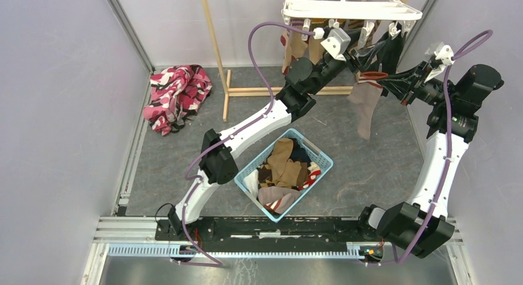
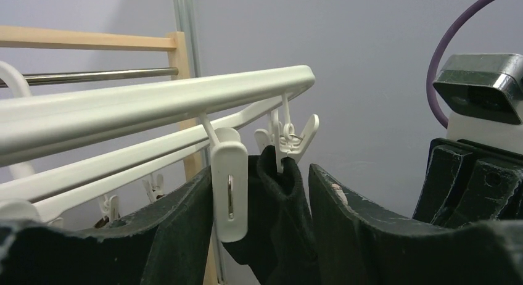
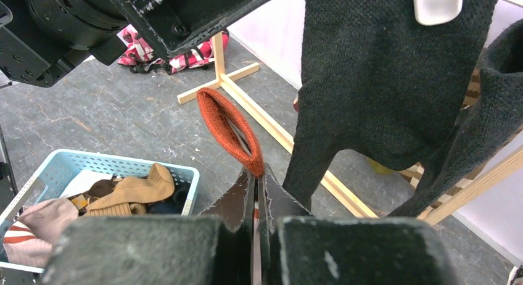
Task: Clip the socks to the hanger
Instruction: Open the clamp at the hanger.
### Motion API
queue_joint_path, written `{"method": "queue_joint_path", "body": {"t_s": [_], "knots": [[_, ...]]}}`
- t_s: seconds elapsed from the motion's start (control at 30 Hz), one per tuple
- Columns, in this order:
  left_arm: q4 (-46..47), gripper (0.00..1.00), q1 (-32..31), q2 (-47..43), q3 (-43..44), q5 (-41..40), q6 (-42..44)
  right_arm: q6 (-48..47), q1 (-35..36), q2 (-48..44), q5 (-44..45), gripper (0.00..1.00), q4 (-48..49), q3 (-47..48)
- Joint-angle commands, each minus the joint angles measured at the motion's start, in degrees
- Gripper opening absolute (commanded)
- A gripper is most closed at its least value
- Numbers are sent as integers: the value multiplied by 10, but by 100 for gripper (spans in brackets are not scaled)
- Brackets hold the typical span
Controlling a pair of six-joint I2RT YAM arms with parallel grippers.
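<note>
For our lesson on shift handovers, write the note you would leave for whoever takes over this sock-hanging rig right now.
Left gripper: fingers open, either side of a white clip on the hanger.
Right gripper: shut on the orange cuff of a grey sock, held up beside the hanger.
Done: a black sock and tan socks hang from the hanger.
To do: clip the grey sock, then the remaining socks in the blue basket.
</note>
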Motion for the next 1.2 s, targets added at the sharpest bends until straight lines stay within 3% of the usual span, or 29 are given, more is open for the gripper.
{"method": "queue_joint_path", "body": {"t_s": [0.0,0.57,1.17], "knots": [[29,64,2,-30,12,-16,-4,-8,-4,-9,-7,0,4,5],[29,71,27,13,74,-6,-81,-10,-5,-10,-9,0,0,7],[35,57,28,-5,49,4,-84,-14,-7,-8,-11,0,-5,6]]}}
